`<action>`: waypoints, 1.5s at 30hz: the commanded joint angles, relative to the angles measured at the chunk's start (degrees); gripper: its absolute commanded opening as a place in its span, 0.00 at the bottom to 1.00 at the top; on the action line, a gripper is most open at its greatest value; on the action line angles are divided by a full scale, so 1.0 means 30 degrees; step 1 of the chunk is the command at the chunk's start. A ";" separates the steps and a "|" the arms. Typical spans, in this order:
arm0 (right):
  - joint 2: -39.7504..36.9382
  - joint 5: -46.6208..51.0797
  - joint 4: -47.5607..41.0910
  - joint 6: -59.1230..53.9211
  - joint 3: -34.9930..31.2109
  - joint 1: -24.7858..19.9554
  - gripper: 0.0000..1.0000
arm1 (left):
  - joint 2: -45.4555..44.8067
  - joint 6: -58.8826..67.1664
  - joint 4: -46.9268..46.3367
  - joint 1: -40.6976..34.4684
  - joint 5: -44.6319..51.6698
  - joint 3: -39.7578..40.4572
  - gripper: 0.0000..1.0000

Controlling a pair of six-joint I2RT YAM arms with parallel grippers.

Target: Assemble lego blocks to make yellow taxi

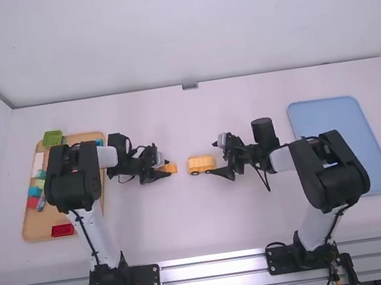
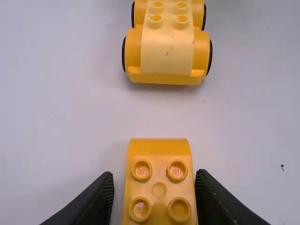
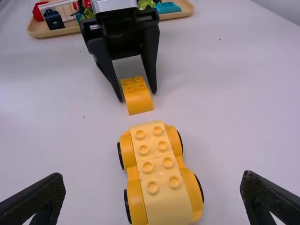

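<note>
I have the left gripper (image 2: pixel 155 177) around the loose block (image 2: pixel 159 190), which sits studs up on the table (image 1: pixel 190 236); its fingers straddle the sides, a sliver of space at one of them, so I read it as released, with no grip yet. The right gripper (image 3: pixel 153 176) is empty and spread wide, the car (image 3: pixel 157 164) lying between and ahead of its fingers, upright on its wheels (image 3: pixel 120 155), near the block and apart from it. I judge the taxi well along, with this block likely the roof piece. It should handle as light, rigid plastic, hard to crush but smooth enough to slip or twist under an uneven squeeze. I'd take it low on its two flat, straight sides, leaving the rounded end and the underside free. The car should be light too, and on wheels it may roll, so I'd want the right fingers square on its flanks, clear of the studs (image 3: pixel 152 187), to brace it. Then the block needs lining up and a firm straight push; a tilt could leave it half seated.
</note>
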 commanded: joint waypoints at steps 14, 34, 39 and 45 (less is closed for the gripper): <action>0.0182 -0.0066 -0.0036 0.0036 0.0321 0.0102 0.99 | 0.0291 0.0415 -0.0525 0.0474 0.0000 0.0131 0.27; 0.1297 0.1188 0.0299 -0.0233 0.0474 0.0903 0.99 | -0.0568 0.0423 -0.7045 -0.0291 -0.0080 0.4597 0.29; 0.3541 -0.0160 0.1093 0.0262 0.1647 0.0860 0.98 | -0.0692 -0.0160 -0.7664 -0.0984 -0.0015 0.5654 0.26; 0.4670 -0.1290 0.1042 -0.1049 0.2506 0.0984 0.99 | -0.1428 -0.1239 -0.7657 -0.1268 0.0007 0.5654 0.19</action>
